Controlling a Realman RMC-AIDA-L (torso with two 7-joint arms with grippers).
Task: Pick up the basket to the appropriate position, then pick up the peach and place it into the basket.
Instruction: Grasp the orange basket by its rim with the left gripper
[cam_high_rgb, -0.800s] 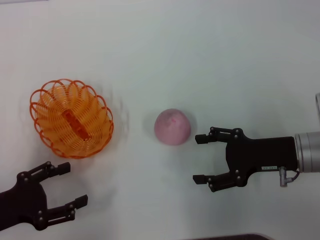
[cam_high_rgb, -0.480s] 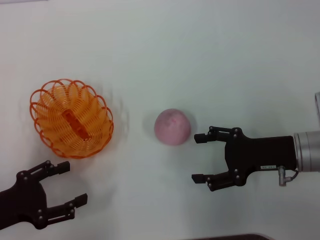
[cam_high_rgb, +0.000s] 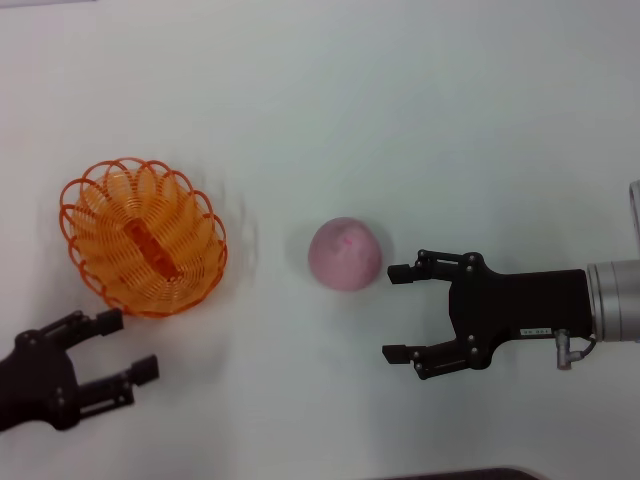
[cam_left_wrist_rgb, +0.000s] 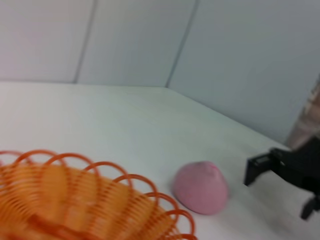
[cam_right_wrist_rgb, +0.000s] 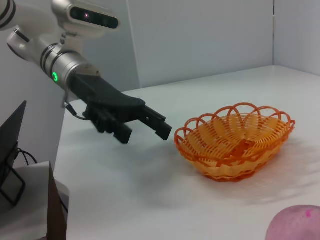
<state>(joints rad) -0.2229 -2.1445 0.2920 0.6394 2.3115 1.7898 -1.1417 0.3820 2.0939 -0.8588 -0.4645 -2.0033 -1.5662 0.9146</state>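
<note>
The orange wire basket (cam_high_rgb: 143, 237) stands on the white table at the left, also seen as the basket (cam_right_wrist_rgb: 235, 145) and the basket (cam_left_wrist_rgb: 75, 200). The pink peach (cam_high_rgb: 345, 254) lies mid-table, apart from the basket; the peach (cam_left_wrist_rgb: 201, 187) and the peach (cam_right_wrist_rgb: 295, 225) show in the wrist views. My right gripper (cam_high_rgb: 392, 312) is open just right of the peach and slightly nearer the front, its far finger (cam_left_wrist_rgb: 260, 167) close beside the fruit. My left gripper (cam_high_rgb: 130, 344) is open below the basket, holding nothing; the right wrist view shows the left gripper (cam_right_wrist_rgb: 145, 132) beside the basket's rim.
A dark object (cam_high_rgb: 450, 474) pokes in at the table's front edge. In the right wrist view a dark stand (cam_right_wrist_rgb: 12, 165) sits beyond the table edge behind the left arm. Pale walls surround the table.
My left gripper has drawn back to the left, and its fingers stand as far apart as before. The right gripper has barely shifted. Basket and peach lie where they were.
</note>
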